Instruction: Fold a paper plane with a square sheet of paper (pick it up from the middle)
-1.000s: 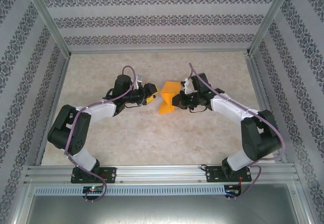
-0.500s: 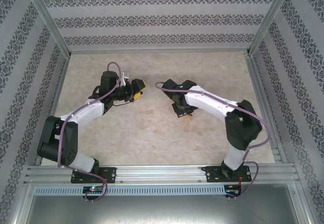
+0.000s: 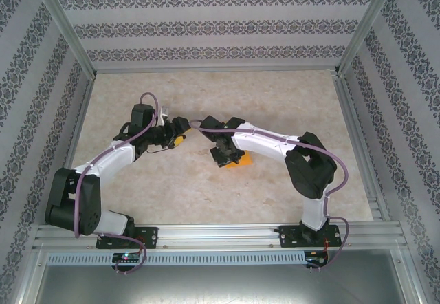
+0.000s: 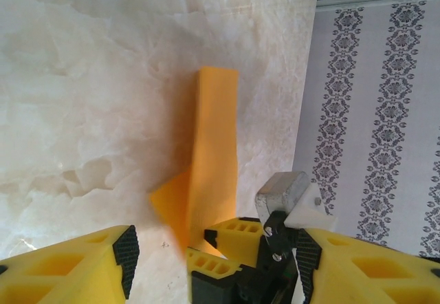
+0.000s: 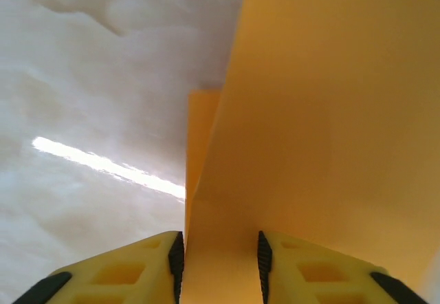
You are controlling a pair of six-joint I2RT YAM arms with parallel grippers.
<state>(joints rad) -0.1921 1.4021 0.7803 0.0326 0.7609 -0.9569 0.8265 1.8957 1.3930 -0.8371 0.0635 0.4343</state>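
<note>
Since the orange paper (image 4: 214, 146) is light, limp and crease-prone, I'd pinch its folded spine; left gripper (image 4: 213, 250) gapes empty; right gripper (image 5: 220, 249) straddles it, whether clamped I cannot tell.

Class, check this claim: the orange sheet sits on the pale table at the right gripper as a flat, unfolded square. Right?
No. The orange sheet is folded, not a flat square: the left wrist view shows a narrow strip with a triangular flap. The rest holds: it sits on the pale table at the right gripper.
</note>
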